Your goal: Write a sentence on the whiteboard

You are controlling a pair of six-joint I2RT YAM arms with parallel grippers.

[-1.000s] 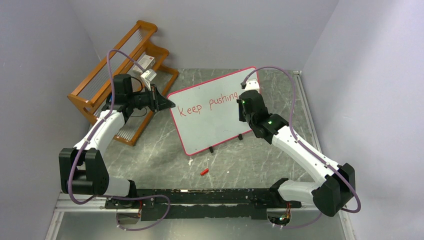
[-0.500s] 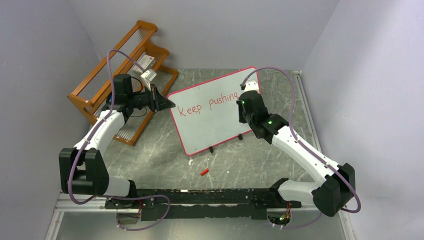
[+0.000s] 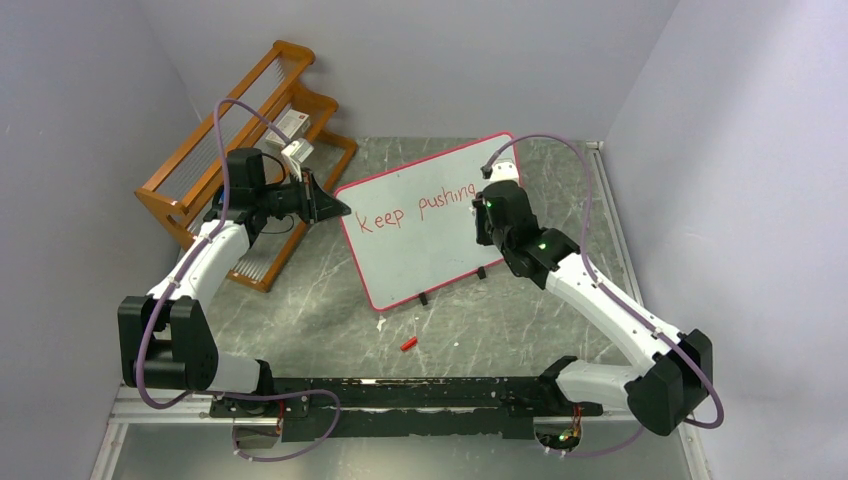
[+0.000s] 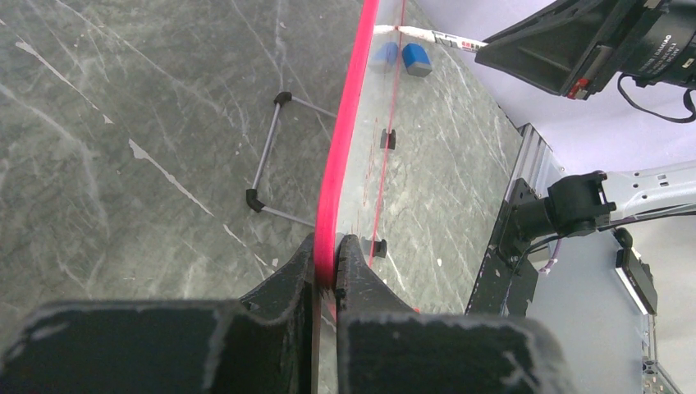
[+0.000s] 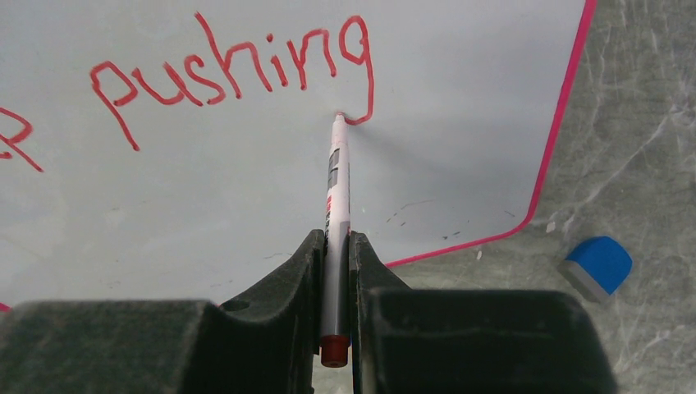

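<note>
The whiteboard [image 3: 430,250] stands tilted on the table, white with a thin red-pink frame. My left gripper [image 3: 335,208] is shut on its left edge; in the left wrist view the red frame [image 4: 345,164] runs straight out from between the jaws [image 4: 327,261]. The sentence [image 3: 415,212] so reads "Keep pushing" in red. My right gripper [image 5: 336,242] is shut on a white marker [image 5: 336,180] with a red end. Its tip rests on the board at the tail of the "g" in "pushing" [image 5: 238,74]. From above, the right gripper [image 3: 484,212] sits over the board's right part.
A wooden rack [image 3: 240,150] holding small boxes stands at the back left, close behind my left arm. A red cap [image 3: 408,343] and a white scrap [image 3: 381,324] lie on the table in front of the board. A blue eraser [image 5: 599,267] lies beyond the board's right corner.
</note>
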